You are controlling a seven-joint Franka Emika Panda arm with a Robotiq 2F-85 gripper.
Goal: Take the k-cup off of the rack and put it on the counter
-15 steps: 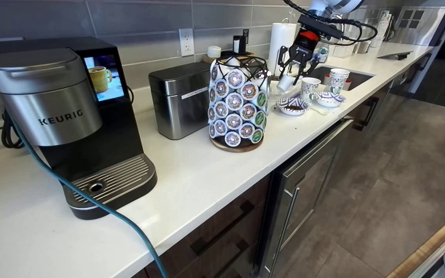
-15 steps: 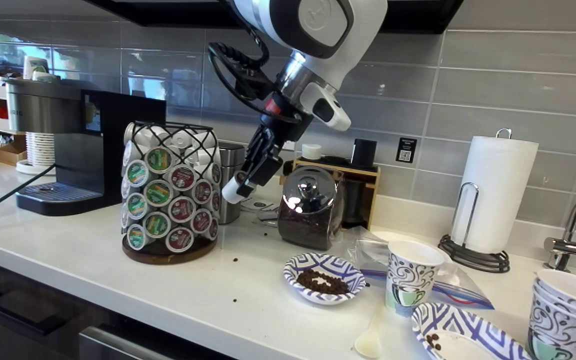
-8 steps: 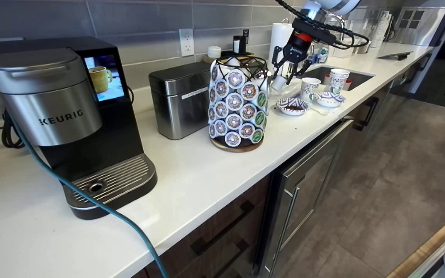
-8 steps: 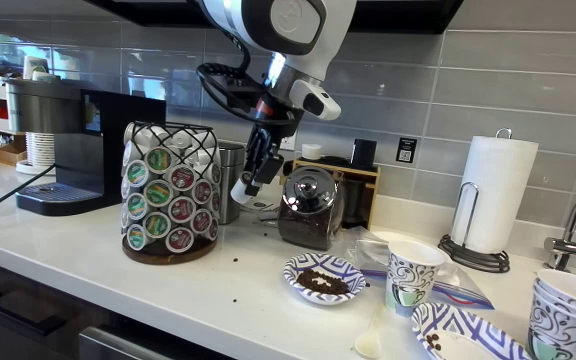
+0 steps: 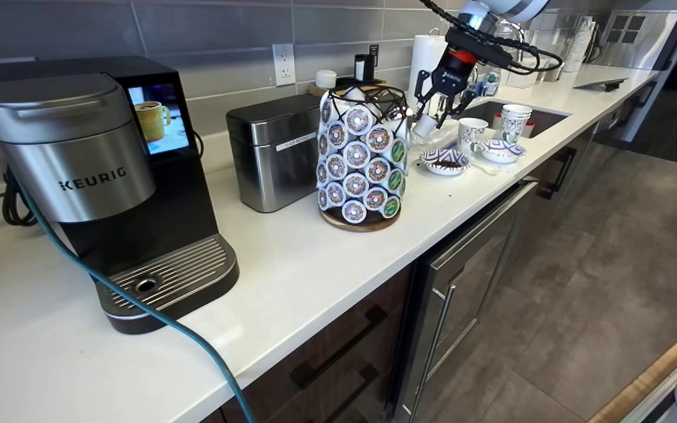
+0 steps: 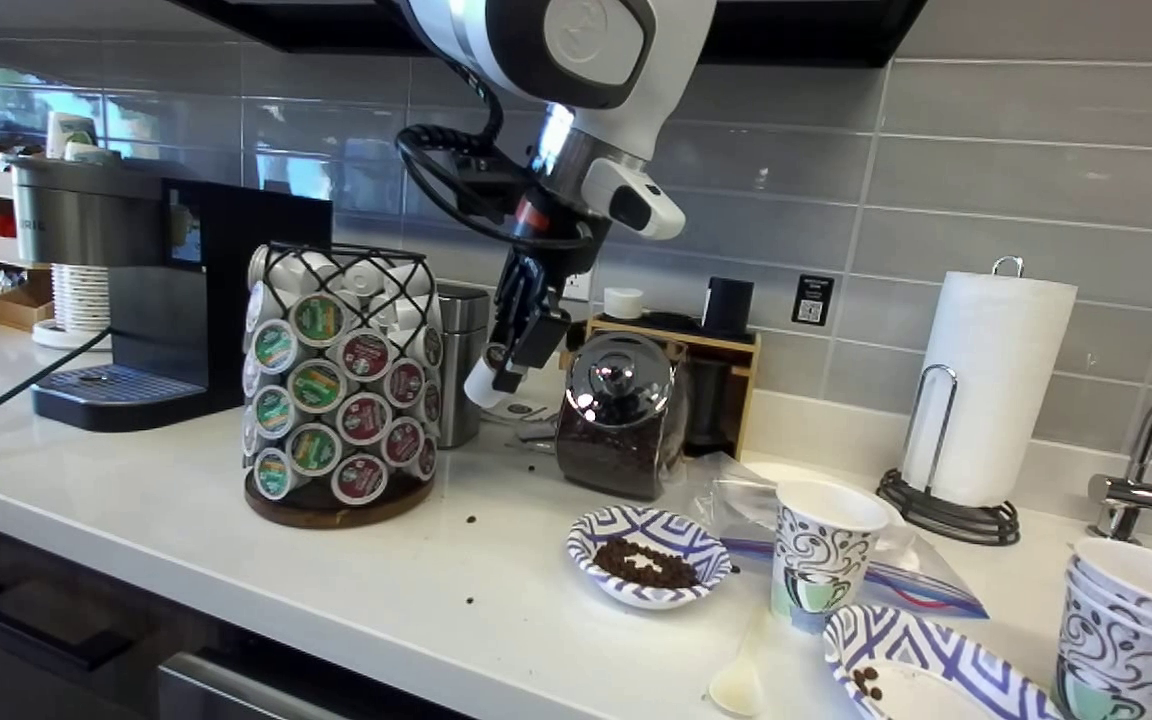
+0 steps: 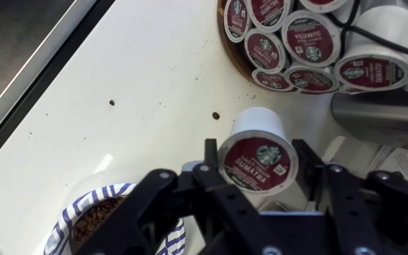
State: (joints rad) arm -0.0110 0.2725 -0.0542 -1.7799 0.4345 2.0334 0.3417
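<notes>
The k-cup (image 7: 260, 163), white with a dark red Sumatra lid, sits between the two fingers of my gripper (image 7: 255, 152). The fingers press its rim from both sides. In both exterior views the k-cup (image 5: 425, 126) (image 6: 484, 384) hangs tilted from my gripper (image 5: 434, 119) (image 6: 504, 372), above the counter (image 5: 291, 264) (image 6: 186, 490) and apart from it. The rack (image 5: 357, 157) (image 6: 341, 400), a dark wire carousel full of pods on a round wooden base, stands beside the gripper with a gap between. The rack also shows at the wrist view's upper right (image 7: 312, 39).
A patterned bowl of coffee beans (image 6: 648, 590) stands near the gripper, with a paper cup (image 6: 821, 555) and plate (image 6: 936, 650) beyond. A glass jar (image 6: 621, 430) stands behind. A steel box (image 5: 274, 153) and a coffee maker (image 5: 109, 176) stand past the rack.
Between one second and half a second ago, the arm shifted and my gripper turned more upright, carrying the k-cup a little away from the rack in an exterior view. Since then it has barely moved.
</notes>
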